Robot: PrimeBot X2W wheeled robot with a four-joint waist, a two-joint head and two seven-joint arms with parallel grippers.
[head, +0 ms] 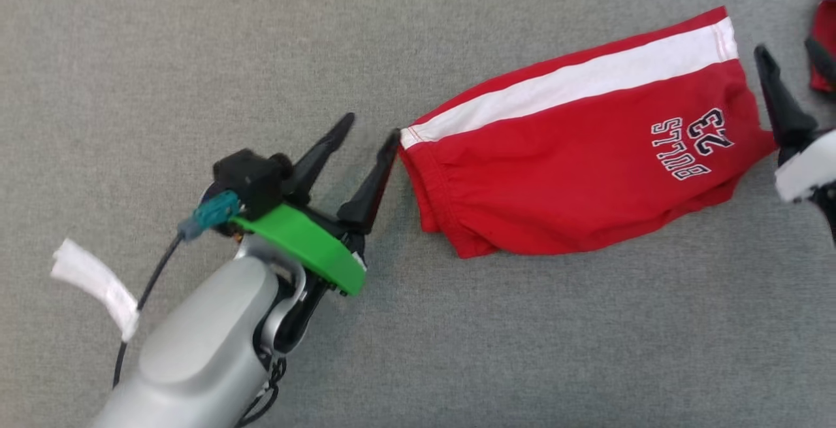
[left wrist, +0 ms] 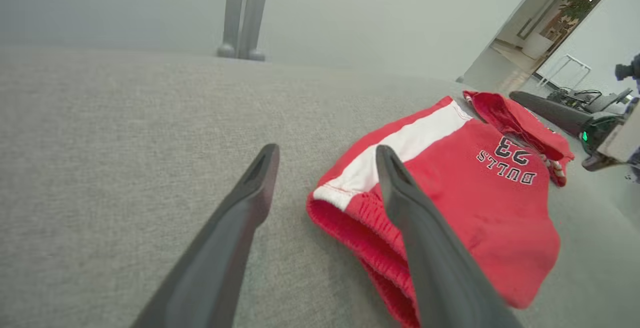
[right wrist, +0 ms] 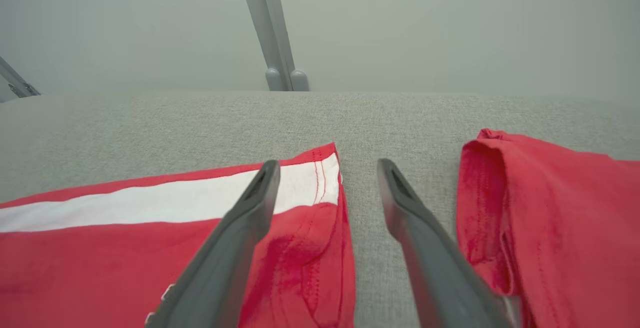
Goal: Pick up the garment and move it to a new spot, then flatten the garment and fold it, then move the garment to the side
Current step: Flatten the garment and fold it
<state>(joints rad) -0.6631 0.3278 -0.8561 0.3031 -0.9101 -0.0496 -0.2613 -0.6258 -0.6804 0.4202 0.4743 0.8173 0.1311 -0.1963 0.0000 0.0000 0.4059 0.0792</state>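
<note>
Red garment lies folded on grey desk, white stripe uppermost. Left gripper at waistband end: jaws spread, nothing held, one tip just beside edge. Right gripper at hem end: jaws spread, empty, over bare gap between hem and second red cloth.

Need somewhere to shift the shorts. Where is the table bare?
Bare: the table beyond the left gripper, and the strip below the shorts. Crowded: far right, where the right gripper sits between shorts and another red garment.
</note>
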